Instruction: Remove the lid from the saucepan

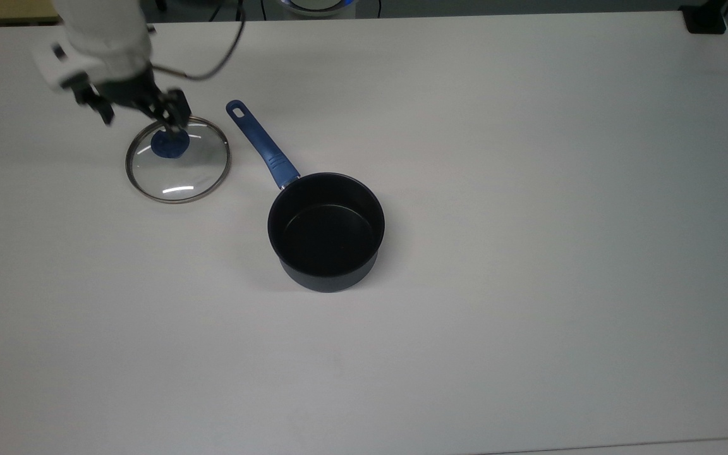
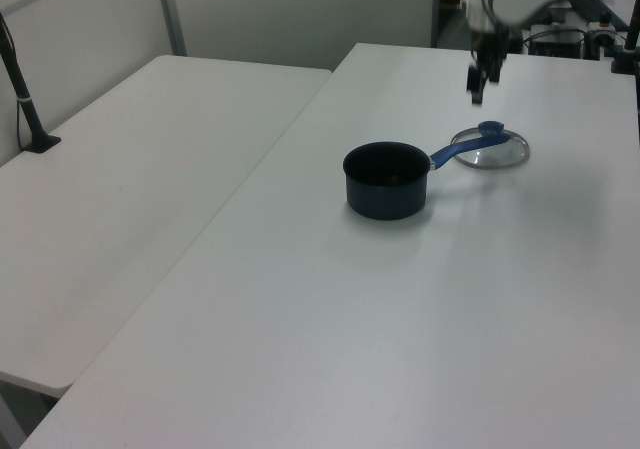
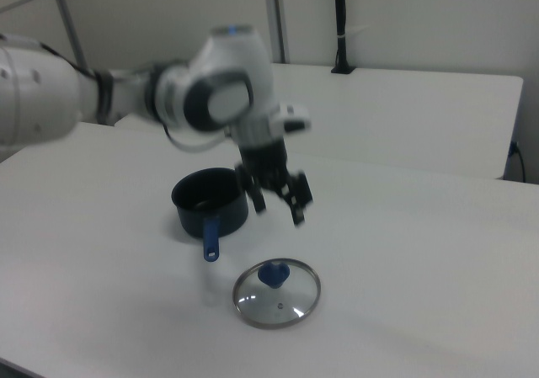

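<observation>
A large white rectangular table (image 1: 528, 189) with a smooth matte top fills the top view. At 1 o'clock, on its far corner, sits a small black block-shaped clamp (image 1: 705, 19). At 12 o'clock, just past the table's edge, a round white device with a blue glowing ring (image 1: 316, 5) peeks in.

In the left view, a second white table (image 2: 130, 209) adjoins the first at 9 o'clock, and a black pole on a flat base (image 2: 25, 104) stands at its 9 o'clock edge. A grey partition wall (image 2: 300, 14) rises at 12 o'clock.
</observation>
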Available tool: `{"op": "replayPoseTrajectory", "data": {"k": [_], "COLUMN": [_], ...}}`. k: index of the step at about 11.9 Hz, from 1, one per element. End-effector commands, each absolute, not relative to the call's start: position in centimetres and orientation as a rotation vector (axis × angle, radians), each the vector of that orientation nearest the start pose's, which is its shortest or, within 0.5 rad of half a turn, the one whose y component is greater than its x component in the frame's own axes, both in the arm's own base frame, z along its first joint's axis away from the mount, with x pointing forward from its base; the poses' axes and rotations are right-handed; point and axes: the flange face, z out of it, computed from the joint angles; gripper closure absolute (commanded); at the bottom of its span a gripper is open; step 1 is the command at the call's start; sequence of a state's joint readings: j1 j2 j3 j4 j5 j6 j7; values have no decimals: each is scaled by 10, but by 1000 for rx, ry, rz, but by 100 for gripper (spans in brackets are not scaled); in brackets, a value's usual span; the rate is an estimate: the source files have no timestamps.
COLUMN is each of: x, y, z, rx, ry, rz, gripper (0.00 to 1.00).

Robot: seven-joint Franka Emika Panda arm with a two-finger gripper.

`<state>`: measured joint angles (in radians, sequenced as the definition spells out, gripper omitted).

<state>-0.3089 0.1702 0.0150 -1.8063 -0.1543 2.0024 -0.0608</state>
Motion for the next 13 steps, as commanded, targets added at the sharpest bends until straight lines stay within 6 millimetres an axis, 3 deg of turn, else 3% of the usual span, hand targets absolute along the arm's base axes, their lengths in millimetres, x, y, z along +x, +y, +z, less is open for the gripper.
{"op": "replayPoseTrajectory", "data": {"k": [1, 2, 3, 5, 7, 10, 13], "x": [565, 552, 546, 553, 560, 567, 565], "y": [-166, -139, -110, -52, -24, -27, -34], "z": [581, 606, 617, 607, 601, 603, 609], "rx": [-3190, -3156, -3134, -3117, -3131, -3173, -3174], "ry": [369, 365, 398, 532, 442, 74, 39], "rz": [-17, -3, 14, 36, -37, -99, -112], "gripper": [0, 0, 0, 0, 0, 0, 0]}}
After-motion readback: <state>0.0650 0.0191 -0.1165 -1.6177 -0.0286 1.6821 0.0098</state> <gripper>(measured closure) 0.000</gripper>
